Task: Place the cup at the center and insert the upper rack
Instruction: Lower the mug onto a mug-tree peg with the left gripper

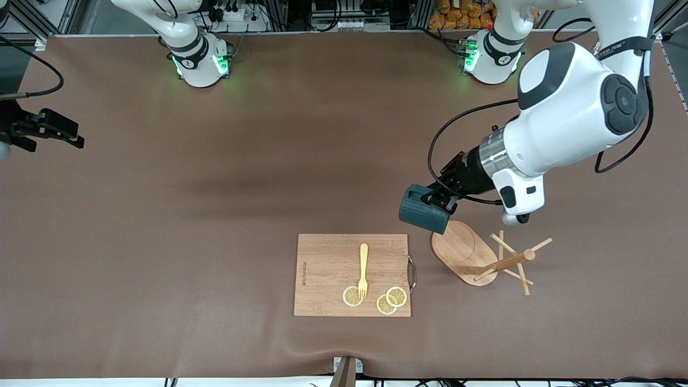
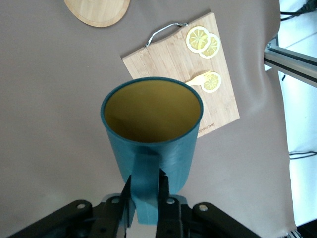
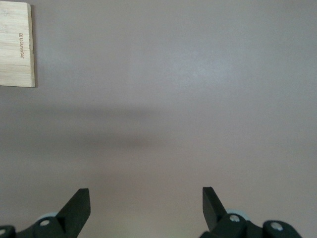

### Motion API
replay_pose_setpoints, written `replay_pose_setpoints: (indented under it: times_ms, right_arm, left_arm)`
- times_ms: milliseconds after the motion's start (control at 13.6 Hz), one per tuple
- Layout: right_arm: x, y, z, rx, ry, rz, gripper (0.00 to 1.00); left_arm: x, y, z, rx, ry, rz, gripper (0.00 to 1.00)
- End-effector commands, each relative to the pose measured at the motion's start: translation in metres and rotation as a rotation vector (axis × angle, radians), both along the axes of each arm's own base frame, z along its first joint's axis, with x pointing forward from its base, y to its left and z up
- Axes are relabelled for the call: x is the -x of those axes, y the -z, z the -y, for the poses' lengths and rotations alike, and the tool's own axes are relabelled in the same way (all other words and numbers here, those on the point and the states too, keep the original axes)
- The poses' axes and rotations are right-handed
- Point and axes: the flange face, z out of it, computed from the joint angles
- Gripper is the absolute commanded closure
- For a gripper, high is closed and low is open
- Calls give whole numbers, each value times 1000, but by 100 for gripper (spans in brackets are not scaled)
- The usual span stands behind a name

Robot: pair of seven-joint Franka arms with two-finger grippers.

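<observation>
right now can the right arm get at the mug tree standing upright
Probably not easily: the right gripper waits open at its own table end, while the mug tree stands under the left gripper, which holds the cup.

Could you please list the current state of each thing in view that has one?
cup: lifted, held by its handle, tipped sideways.
left gripper: shut on the cup's handle, over the table beside the rack's base.
right gripper: open, empty, waiting.
upper rack: standing upright.
fork: flat on the cutting board.
</observation>
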Motion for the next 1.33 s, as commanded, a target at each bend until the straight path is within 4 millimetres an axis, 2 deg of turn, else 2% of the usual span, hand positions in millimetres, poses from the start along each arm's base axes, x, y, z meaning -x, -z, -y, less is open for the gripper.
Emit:
replay_pose_setpoints:
  times_ms: [0,516,737,1105,1252]
  right_arm:
    - [-1,-1,-2,5,3,-5,0]
    - [-1,-1,-2,5,3,-3,0]
    - [-1,-2,-2,5,3,-1,0]
    - [-1,-2,-2,5,3,0,0]
    - [-1,-2,-2,5,3,0,0]
  left_arm:
    - [-1,-6,-14,29,4,19,100]
    - [-6,-4,-27,43,12,23,100]
    - [-10,5,-32,43,11,10,100]
    - [-29,19,-71,116,-19,-7,100]
    - [-35,24,-80,186,-16,-16,100]
